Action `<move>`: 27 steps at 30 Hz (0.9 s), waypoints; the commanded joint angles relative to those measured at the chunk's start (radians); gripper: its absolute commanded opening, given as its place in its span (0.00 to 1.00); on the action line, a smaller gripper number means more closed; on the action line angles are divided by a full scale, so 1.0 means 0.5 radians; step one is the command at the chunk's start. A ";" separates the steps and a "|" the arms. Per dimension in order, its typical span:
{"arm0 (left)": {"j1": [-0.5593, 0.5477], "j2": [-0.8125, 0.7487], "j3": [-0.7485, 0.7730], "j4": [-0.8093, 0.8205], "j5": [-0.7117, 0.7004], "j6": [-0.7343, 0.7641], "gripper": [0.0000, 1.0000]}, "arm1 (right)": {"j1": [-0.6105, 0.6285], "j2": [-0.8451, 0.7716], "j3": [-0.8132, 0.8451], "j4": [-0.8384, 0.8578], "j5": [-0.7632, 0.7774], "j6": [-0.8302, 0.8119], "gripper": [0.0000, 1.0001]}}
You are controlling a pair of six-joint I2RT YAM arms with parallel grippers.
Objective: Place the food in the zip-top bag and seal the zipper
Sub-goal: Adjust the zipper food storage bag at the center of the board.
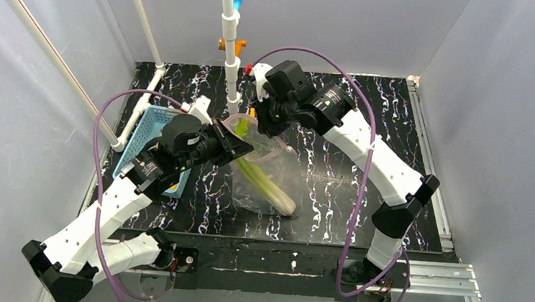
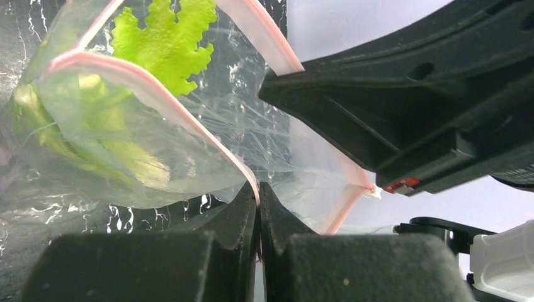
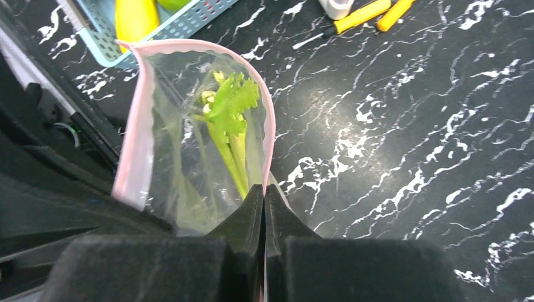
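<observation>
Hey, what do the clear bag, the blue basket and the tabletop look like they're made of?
The zip-top bag: thin glossy clear plastic film, crinkled, the celery showing through. The basket: probably rigid moulded plastic, light-blue open mesh. The table top: black with white veins like marble, perhaps printed laminate.

Table (image 1: 319,191): black marble look with white veins. Zip-top bag (image 1: 285,165): clear, zipper (image 3: 133,126) pinkish-red. Inside the bag, celery (image 1: 276,193): bright green frilly top, paler yellow-green stalk. Left of the bag, basket (image 1: 144,123): light-blue mesh, with yellow fruit (image 3: 135,19).
</observation>
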 commanded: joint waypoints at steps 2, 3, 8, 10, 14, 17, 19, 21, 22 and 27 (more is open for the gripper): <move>0.008 -0.030 0.253 -0.020 0.003 0.108 0.00 | 0.050 -0.262 0.044 0.162 0.424 -0.099 0.01; 0.008 -0.036 0.277 -0.029 0.002 0.092 0.00 | 0.056 -0.323 0.024 0.196 0.453 -0.123 0.01; 0.008 -0.067 0.081 0.075 0.029 -0.108 0.00 | 0.056 -0.459 -0.165 0.353 0.441 -0.137 0.01; 0.008 -0.070 -0.067 0.097 0.028 -0.189 0.00 | 0.056 -0.461 -0.264 0.421 0.468 -0.100 0.01; 0.011 -0.134 -0.285 0.067 -0.039 -0.267 0.00 | 0.056 -0.543 -0.601 0.733 0.458 -0.083 0.01; 0.019 -0.226 -0.298 0.052 -0.124 -0.258 0.00 | 0.056 -0.588 -0.689 0.845 0.554 -0.116 0.01; 0.022 -0.220 -0.184 0.033 -0.108 -0.203 0.00 | 0.056 -0.622 -0.671 0.865 0.546 -0.141 0.01; 0.021 -0.161 -0.060 -0.007 -0.035 -0.144 0.00 | 0.056 -0.652 -0.668 0.887 0.479 -0.161 0.01; 0.021 -0.128 -0.006 -0.024 0.008 -0.118 0.01 | 0.056 -0.665 -0.673 0.900 0.440 -0.168 0.01; 0.021 -0.062 0.018 -0.091 0.083 -0.096 0.10 | 0.056 -0.690 -0.730 0.934 0.358 -0.132 0.01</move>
